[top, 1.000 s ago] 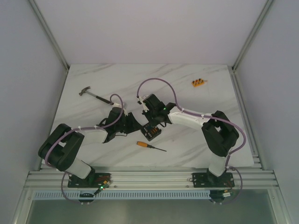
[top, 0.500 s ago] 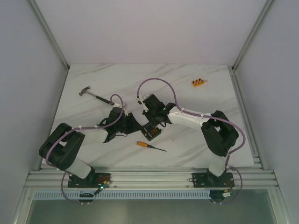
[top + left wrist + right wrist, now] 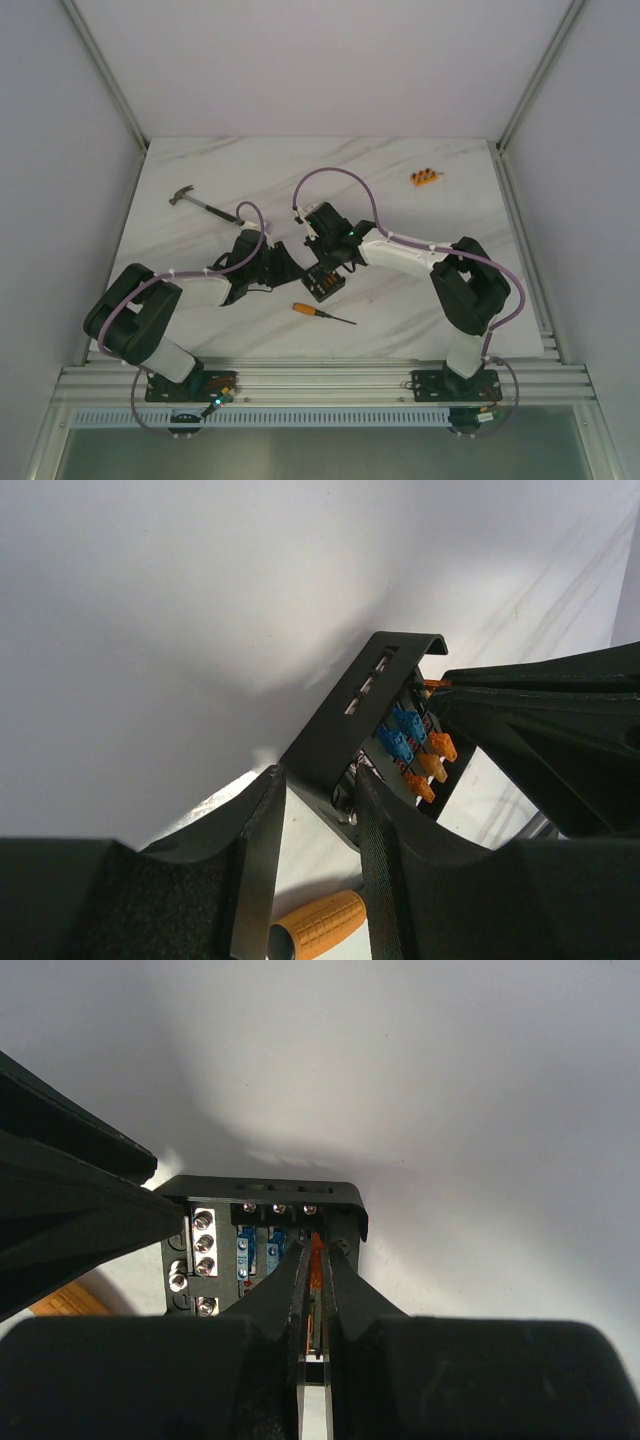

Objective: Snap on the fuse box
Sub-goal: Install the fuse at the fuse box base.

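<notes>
The fuse box (image 3: 324, 286) is a small black box lying on the marble table (image 3: 420, 310) between the two arms. In the left wrist view the fuse box (image 3: 352, 712) shows blue and orange fuses in its open face. My left gripper (image 3: 318, 776) is shut on its near lower wall. My left gripper (image 3: 298, 270) reaches in from the left. My right gripper (image 3: 326, 262) comes down from the right. In the right wrist view my right gripper (image 3: 317, 1247) is shut on a thin orange fuse (image 3: 316, 1261) standing in the fuse box (image 3: 262, 1192), beside two blue fuses.
An orange-handled screwdriver (image 3: 312, 312) lies just in front of the box, its handle (image 3: 318, 926) under my left fingers. A hammer (image 3: 200, 203) lies at the back left. A small orange block (image 3: 425, 178) sits at the back right. Metal rails edge the table.
</notes>
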`<state>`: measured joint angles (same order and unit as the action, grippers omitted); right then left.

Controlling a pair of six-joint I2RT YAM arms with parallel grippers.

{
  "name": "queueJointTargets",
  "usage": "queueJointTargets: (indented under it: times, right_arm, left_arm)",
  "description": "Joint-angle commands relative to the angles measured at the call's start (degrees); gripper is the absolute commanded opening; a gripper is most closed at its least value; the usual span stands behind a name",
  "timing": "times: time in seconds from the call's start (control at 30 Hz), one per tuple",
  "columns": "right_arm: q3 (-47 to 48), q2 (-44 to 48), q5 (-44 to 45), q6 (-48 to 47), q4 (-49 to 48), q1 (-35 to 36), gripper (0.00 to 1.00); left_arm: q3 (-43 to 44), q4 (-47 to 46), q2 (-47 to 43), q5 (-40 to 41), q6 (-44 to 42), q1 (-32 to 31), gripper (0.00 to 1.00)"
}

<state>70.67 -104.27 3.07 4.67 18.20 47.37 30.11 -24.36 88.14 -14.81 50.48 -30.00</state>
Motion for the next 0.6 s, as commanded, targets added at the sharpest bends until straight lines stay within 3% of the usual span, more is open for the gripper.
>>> queueJointTargets:
  times: [0.0, 0.57]
  right_arm:
    - [1.15, -0.96, -0.73, 0.08, 2.52, 1.04, 0.0]
    - [1.11, 0.73, 0.04, 0.88, 2.64, 1.49, 0.0]
  left_arm:
    - [1.12, -0.62, 0.68, -1.08, 0.41, 0.2, 0.43]
    - [0.83, -1.03, 0.54, -1.23, 0.89, 0.2, 0.42]
